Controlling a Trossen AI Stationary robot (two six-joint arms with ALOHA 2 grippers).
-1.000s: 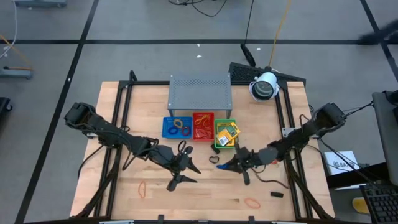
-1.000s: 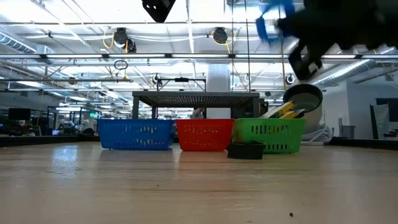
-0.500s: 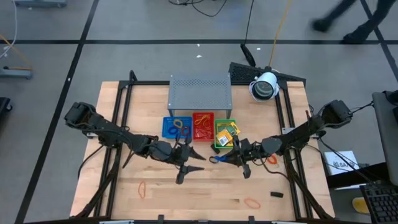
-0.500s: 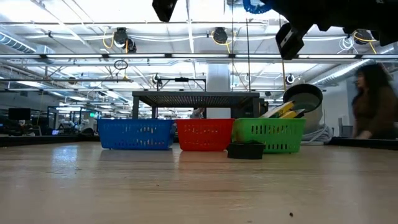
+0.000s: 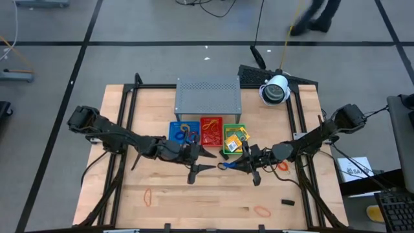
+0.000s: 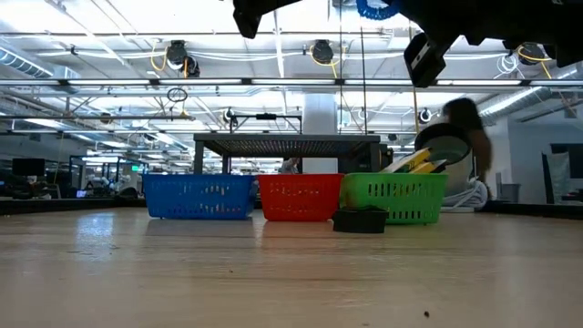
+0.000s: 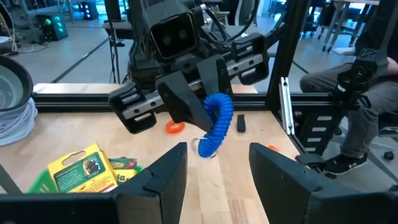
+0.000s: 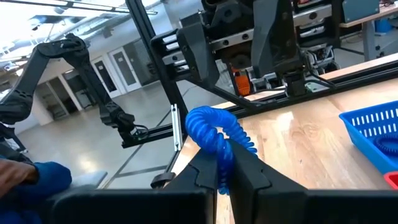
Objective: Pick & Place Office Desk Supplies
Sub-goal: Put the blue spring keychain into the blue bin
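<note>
A blue spiral coil (image 7: 217,124) hangs above the table's middle, with my right gripper (image 5: 233,166) shut on it, just in front of the green tray (image 5: 226,144). My left gripper (image 5: 207,162) stands open a short way to the coil's left, fingers pointing at it and touching nothing. Yellow-and-green packets (image 5: 237,138) lie in the green tray. A small black piece (image 6: 361,220) sits on the table in front of that tray. Rubber bands (image 5: 147,197) lie loose on the near part of the table. My right gripper pinches the blue coil's upper part (image 7: 219,107) between its two fingers. The fingers come about level from the table's right. The rest of the coil curls down below the fingers to a free end (image 7: 207,147), clear of the table.
A grey perforated shelf (image 5: 208,96) stands at the back, with the blue tray (image 5: 173,133) and red tray (image 5: 211,122) in front of it beside the green one. A white round device (image 5: 275,89) sits at the far right. An orange band (image 5: 262,210) and a black piece (image 5: 288,202) lie near the front right.
My right gripper has risen with the blue coil and shifted a little toward the table's left, lifting the coil clear. My left gripper has swung toward the far edge and turned toward the coil, its fingers still apart.
</note>
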